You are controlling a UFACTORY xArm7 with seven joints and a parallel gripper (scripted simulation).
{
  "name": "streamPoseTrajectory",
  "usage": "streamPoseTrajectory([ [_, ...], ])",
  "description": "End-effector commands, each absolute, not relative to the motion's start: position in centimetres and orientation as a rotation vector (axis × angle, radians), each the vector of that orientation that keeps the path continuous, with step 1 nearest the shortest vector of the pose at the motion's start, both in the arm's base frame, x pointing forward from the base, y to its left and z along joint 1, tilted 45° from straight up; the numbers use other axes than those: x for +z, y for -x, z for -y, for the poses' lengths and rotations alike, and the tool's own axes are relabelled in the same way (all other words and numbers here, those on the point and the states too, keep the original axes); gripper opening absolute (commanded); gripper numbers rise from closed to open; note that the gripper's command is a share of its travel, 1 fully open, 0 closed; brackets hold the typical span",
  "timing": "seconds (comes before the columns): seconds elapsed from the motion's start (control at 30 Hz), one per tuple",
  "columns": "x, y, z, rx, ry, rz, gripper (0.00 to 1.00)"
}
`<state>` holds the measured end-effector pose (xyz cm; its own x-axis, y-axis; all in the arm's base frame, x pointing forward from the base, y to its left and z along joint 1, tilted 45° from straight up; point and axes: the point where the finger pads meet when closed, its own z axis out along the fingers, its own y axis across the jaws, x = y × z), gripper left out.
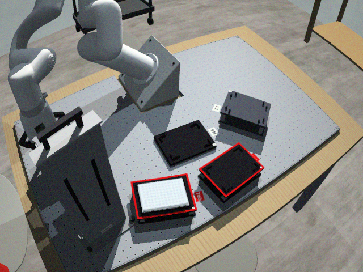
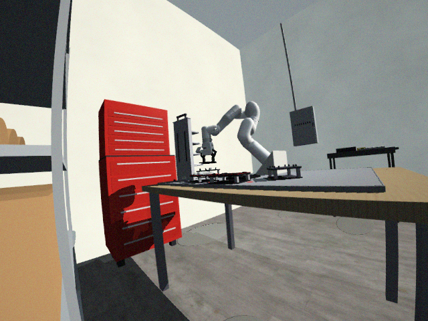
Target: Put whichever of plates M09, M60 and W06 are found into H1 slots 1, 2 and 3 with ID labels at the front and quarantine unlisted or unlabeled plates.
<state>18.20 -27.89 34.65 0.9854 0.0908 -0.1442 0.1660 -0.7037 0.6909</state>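
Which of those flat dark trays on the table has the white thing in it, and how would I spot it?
Start at the tall grey tower standing at the table's left end. Just right of its foot, near the front edge, sits a red-rimmed tray. It alone carries a white gridded plate; the other red-rimmed tray beside it and the two without red rims show only dark tops.

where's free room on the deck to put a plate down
Free nests: the black nest mid-deck, the red-framed nest and the raised grey nest. The other red-framed nest holds a white plate. It is crowded around the hotel, where the gripper works.
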Motion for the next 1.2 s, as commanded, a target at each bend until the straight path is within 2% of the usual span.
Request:
streamPoseTrajectory([
  [0.0,35.0,-18.3,27.7,-0.124,-2.352,-0.179,0.0],
  [0.8,35.5,-18.3,27.2,-0.124,-2.352,-0.179,0.0],
  [1.17,38.1,-18.5,24.6,-0.124,-2.352,-0.179,0.0],
])
